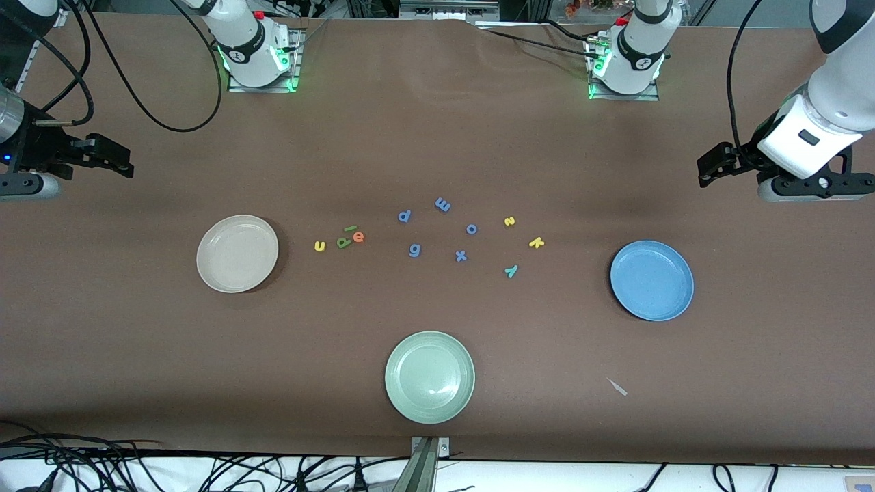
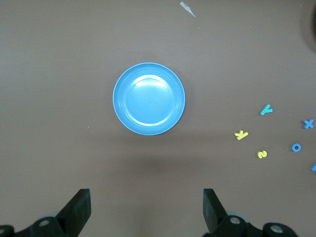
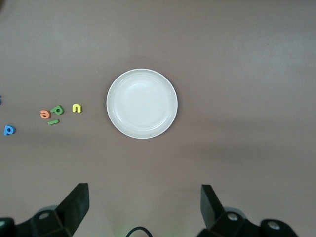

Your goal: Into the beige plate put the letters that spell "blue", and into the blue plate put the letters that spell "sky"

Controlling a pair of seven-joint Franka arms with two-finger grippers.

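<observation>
The beige plate lies toward the right arm's end. Beside it are the yellow u, dark green b, light green l and orange e. The blue plate lies toward the left arm's end, with the yellow s, yellow k and teal y beside it. My left gripper and right gripper hang open and empty over bare table at their own ends.
A pale green plate sits nearest the front camera at mid-table. Several periwinkle-blue letters are scattered between the two letter groups. A small white scrap lies nearer the camera than the blue plate.
</observation>
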